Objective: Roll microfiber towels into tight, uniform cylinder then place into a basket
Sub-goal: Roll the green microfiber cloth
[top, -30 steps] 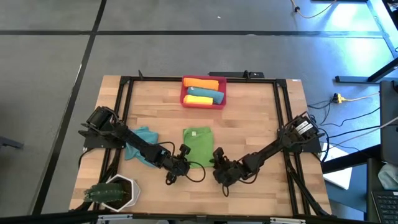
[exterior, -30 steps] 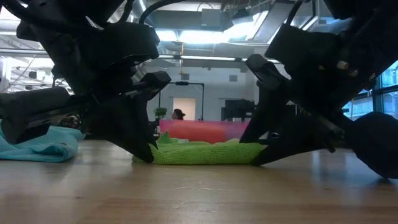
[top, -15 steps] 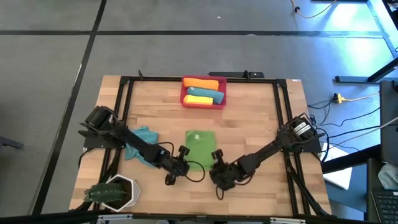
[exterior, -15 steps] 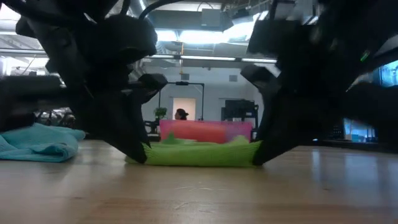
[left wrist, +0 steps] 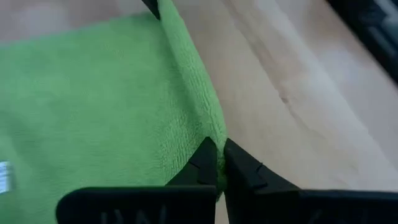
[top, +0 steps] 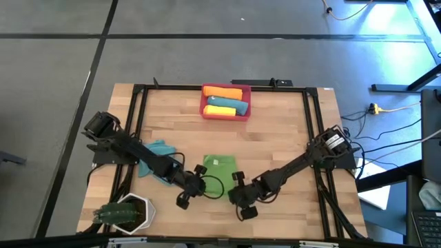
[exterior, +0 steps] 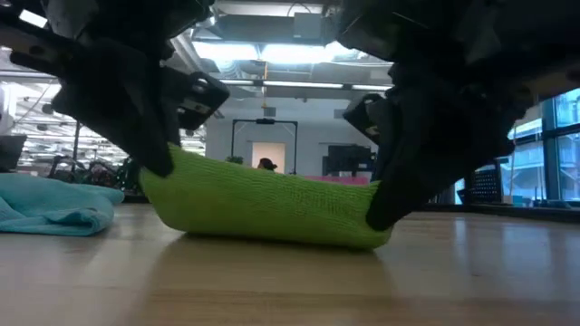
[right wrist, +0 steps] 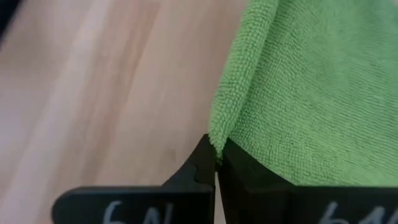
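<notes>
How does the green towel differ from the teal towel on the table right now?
The green towel is pinched at its near corners by the left gripper and the right gripper, both shut on it; the teal towel lies untouched under the left arm. In the low view the green towel's near edge is lifted, while the teal towel sits in a crumpled heap. Both are soft cloths, outside the basket.

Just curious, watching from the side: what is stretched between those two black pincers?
The green towel, seen in the low view: the left pincer and right pincer each pinch a corner, lifting its near edge off the table.
</notes>
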You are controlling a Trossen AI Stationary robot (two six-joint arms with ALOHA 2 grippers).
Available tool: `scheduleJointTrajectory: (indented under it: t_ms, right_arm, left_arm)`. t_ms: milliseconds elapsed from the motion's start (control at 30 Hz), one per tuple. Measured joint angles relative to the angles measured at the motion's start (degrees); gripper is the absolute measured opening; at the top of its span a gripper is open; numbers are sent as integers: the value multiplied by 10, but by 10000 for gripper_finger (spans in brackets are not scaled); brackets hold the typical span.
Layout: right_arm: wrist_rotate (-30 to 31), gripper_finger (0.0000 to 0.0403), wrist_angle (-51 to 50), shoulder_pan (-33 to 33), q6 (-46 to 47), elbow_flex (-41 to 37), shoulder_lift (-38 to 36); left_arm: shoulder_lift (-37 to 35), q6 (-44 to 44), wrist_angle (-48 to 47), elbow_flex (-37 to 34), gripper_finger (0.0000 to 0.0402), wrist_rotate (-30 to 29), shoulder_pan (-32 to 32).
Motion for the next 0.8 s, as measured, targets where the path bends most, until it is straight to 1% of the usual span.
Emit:
scheduleJointTrajectory:
  t_ms: [100,233,433,567,667,800]
  right_arm:
    - [-27,3,26,-9,2,-5,0]
    - [-59,3,99,-29,7,-49,-8]
    - [-106,3,273,-59,61,-157,-34]
    - [-137,3,367,-67,98,-199,-38]
    - [-140,3,378,-60,115,-202,-38]
    - [-142,3,375,-46,116,-189,-38]
  left_arm:
    - [-1,-1,-1,-10,0,39,15]
    - [-1,-8,4,-28,0,73,38]
    - [-1,-11,66,-60,0,141,69]
    - [-1,-58,72,-64,0,192,95]
    - [-1,-107,73,-58,0,221,101]
    - [-1,-115,71,-43,0,232,87]
